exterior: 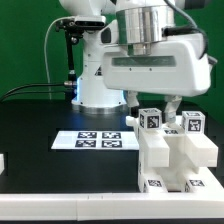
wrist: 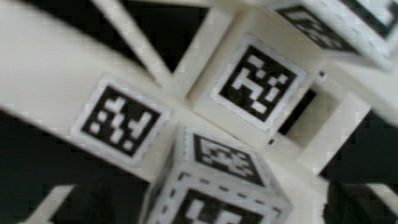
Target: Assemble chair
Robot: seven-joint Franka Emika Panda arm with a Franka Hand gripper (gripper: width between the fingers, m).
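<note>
A green backdrop is standing behind the black table (exterior: 40, 165); the marker board (exterior: 95, 140) is lying flat at its middle; the chair (exterior: 175, 158), stepped and tagged, is sitting toward the exterior view's right, near the table's front edge; the gripper (exterior: 166, 103) is hanging just above it, probably to seat a part; its jaws are parted; open room is lying to the exterior view's left.
</note>
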